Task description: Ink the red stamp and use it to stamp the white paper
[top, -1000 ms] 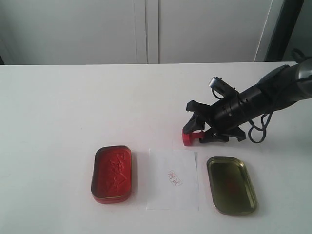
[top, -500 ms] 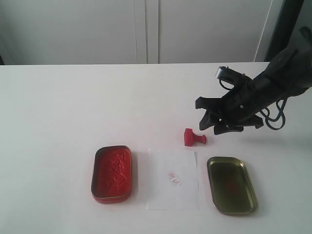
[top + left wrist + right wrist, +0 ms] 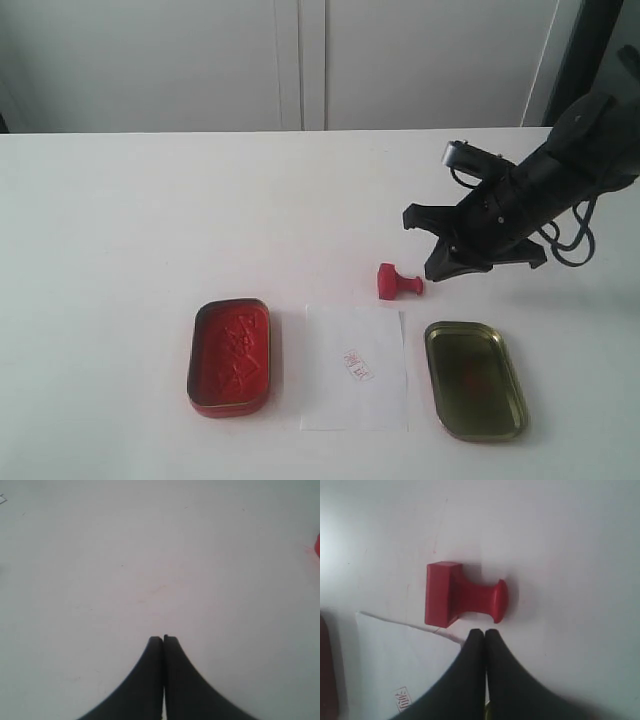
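The red stamp (image 3: 398, 283) lies on its side on the table, just beyond the far edge of the white paper (image 3: 355, 368); the paper bears a small red mark. My right gripper (image 3: 436, 268) hovers just right of the stamp's knob, shut with nothing in it. In the right wrist view the stamp (image 3: 462, 596) lies just off the tips of the right gripper (image 3: 484, 631), apart from them, with a corner of the paper (image 3: 395, 655) beside it. My left gripper (image 3: 163, 639) is shut and empty over bare table, and is out of the exterior view.
A red ink-pad tin (image 3: 230, 355) lies open left of the paper. Its brass-coloured lid (image 3: 475, 378) lies right of the paper, under the right arm. The white tabletop (image 3: 200, 220) stretches back to a wall of grey cabinets.
My right gripper has let go of the stamp, risen and drawn back to the right, and its jaws have come together. The stamp now lies on its side.
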Tool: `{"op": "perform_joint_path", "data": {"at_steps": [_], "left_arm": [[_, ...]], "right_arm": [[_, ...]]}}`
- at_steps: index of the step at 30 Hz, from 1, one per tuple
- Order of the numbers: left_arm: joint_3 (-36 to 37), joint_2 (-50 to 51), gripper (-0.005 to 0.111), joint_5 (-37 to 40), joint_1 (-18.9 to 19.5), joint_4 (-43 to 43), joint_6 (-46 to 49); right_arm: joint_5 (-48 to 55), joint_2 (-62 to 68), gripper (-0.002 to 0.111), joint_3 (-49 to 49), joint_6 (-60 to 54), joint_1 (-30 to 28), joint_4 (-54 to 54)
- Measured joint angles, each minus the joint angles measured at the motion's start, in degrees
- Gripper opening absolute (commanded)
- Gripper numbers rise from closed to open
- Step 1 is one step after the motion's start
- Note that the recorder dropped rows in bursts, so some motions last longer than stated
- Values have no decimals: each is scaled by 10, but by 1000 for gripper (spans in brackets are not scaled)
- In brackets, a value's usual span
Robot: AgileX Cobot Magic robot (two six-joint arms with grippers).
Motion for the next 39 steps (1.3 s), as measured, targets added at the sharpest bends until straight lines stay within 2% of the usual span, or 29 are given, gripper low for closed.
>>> {"op": "perform_joint_path", "data": {"at_steps": [14, 29, 35, 39], "left_arm": [[0, 0, 0, 0, 0, 0, 0], [0, 0, 0, 0, 0, 0, 0], [0, 0, 0, 0, 0, 0, 0], [0, 0, 0, 0, 0, 0, 0]], "right_arm": [[42, -50, 0, 0, 144, 0, -230], [87, -95, 0, 0, 174, 0, -287], [121, -151, 0, 1, 174, 0, -301], [122, -192, 0, 37, 174, 0, -313]]}}
